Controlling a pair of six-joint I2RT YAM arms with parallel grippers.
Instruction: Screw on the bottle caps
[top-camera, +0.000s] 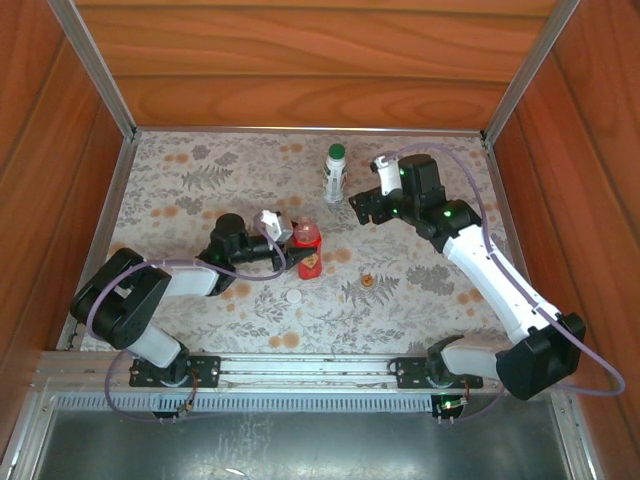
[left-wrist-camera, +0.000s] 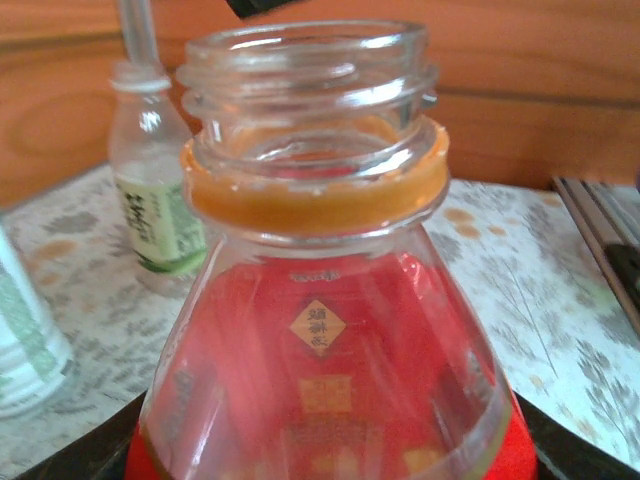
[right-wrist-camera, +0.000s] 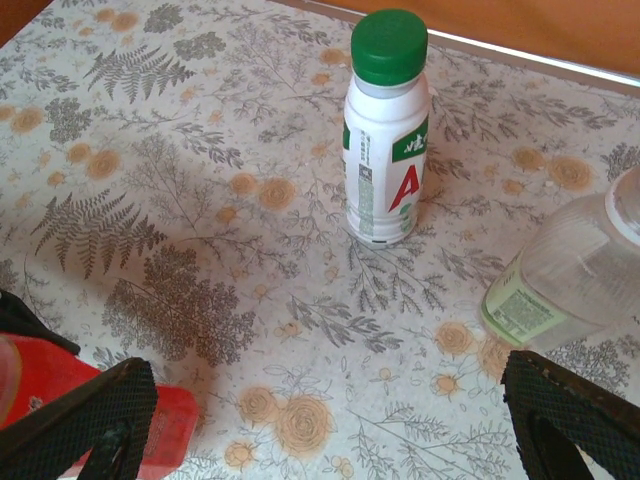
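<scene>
My left gripper (top-camera: 296, 255) is shut on the red bottle (top-camera: 309, 252), which stands upright mid-table. In the left wrist view its open threaded neck (left-wrist-camera: 310, 80) has an orange ring below it, and my dark fingers (left-wrist-camera: 585, 450) flank the upper body. A white bottle (right-wrist-camera: 385, 150) wears a screwed-on dark green cap (right-wrist-camera: 389, 45) at the back. A short clear bottle (right-wrist-camera: 570, 270) stands to its right. My right gripper (right-wrist-camera: 330, 430) hovers open above bare cloth between the red bottle (right-wrist-camera: 60, 410) and the clear one. A white cap (top-camera: 293, 297) and an orange cap (top-camera: 367, 281) lie loose on the cloth.
The flower-patterned cloth (top-camera: 200, 180) covers the table inside wooden walls with metal posts (top-camera: 95, 70). Open cloth lies at front right and back left. The right arm (top-camera: 490, 270) stretches diagonally across the right side.
</scene>
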